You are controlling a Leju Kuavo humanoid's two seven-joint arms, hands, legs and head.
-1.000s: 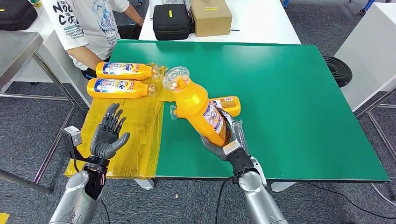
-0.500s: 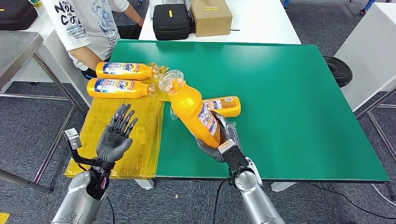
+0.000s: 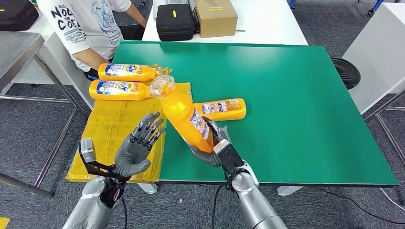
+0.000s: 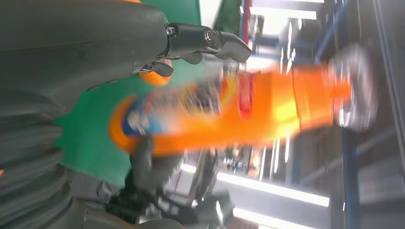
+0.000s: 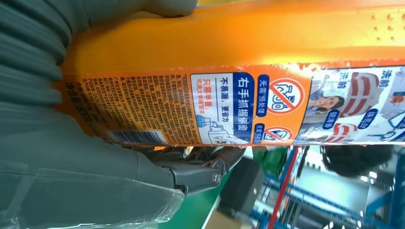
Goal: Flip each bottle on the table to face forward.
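Right hand (image 3: pixel 213 151) grips a tilted bottle (image 3: pixel 184 114) — left hand (image 3: pixel 137 151) spread empty beside it, three bottles (image 3: pixel 125 81) lying behind.

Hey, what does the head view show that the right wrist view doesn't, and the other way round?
Head view alone: the yellow sheet, three bottles lying flat, the open left hand and a seated person. Right wrist view alone: the held bottle's back label with barcode and warning symbols, readable up close. Both: the green table and the right hand gripping the tilted orange bottle.
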